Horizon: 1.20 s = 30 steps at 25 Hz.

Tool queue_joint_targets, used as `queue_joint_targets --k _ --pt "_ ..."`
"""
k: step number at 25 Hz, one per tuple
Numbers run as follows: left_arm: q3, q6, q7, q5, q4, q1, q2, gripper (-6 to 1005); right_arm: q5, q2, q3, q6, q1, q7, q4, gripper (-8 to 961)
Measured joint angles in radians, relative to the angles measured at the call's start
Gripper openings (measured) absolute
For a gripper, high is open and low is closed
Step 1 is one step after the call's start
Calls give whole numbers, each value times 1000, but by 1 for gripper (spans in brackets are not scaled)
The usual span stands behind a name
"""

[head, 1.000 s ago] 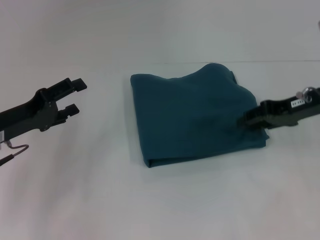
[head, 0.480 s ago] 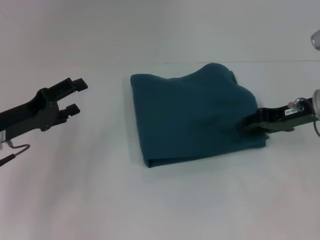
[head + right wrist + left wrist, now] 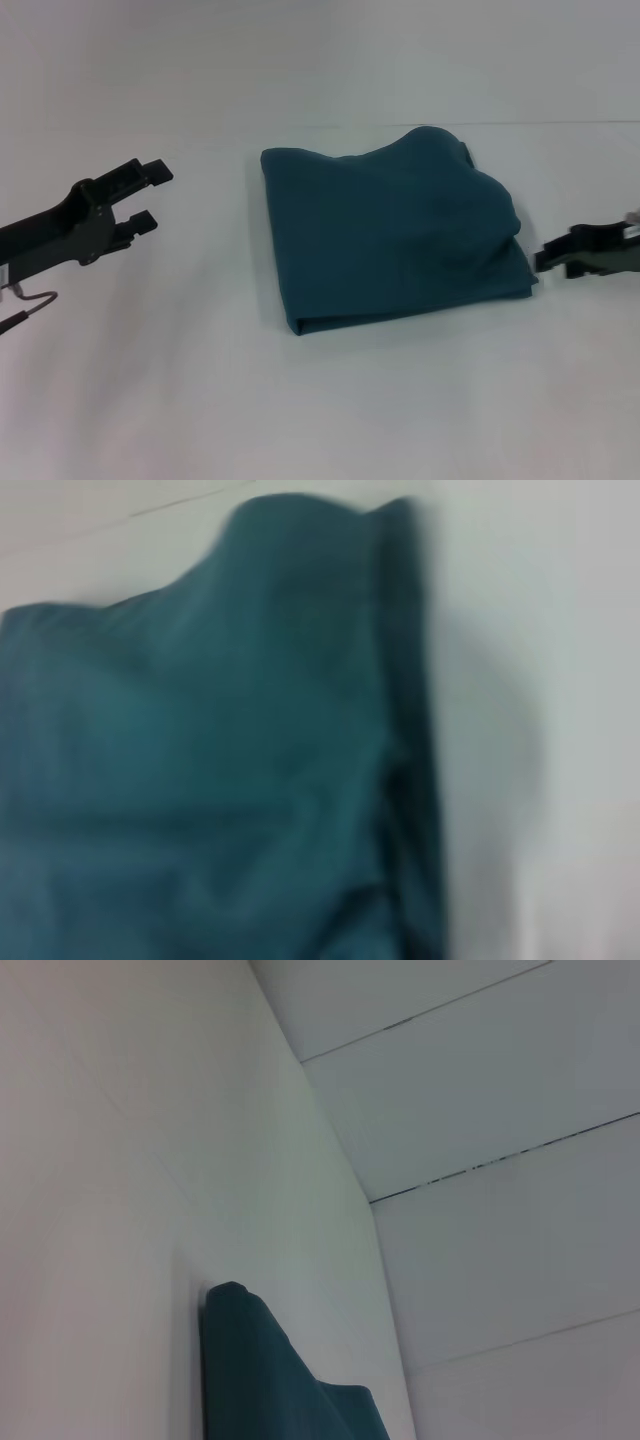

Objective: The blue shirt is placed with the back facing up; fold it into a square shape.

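— Surface? 
— A white table point(image 3: 330, 400) filled nearly the whole head view. Plain, matte, nothing printed on it.

— Any edge to it? 
— A thin dark line ran across at the far side, where the tabletop met a white wall point(image 3: 320, 50).

— Wall details? 
— From the left wrist view, the wall panels point(image 3: 500, 1110) were white, split by narrow dark seams running at a slant. Plain otherwise.

— Light? 
— Even and soft, diffuse from above. Only faint grey shadows lay on the tabletop. A dim shading showed on the white surface point(image 3: 560, 680) in the right wrist view.

— Windows, floor, other furniture? 
— Could not tell; none came into any view.
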Motion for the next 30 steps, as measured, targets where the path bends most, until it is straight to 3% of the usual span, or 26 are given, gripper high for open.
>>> queue_joint_targets --k 6,17,24,30 --pt "0 0 0 0 3 2 0 949 56 -5 31 -52 -41 -8 -95 441" --pt "-1 8 0 0 4 6 0 949 89 9 29 42 5 -107 73 430" --pt "-2 2 6 0 -1 3 0 949 94 34 32 109 5 -163 90 423" --pt "-2 2 7 0 -2 4 0 949 94 37 33 116 6 -163 92 417"
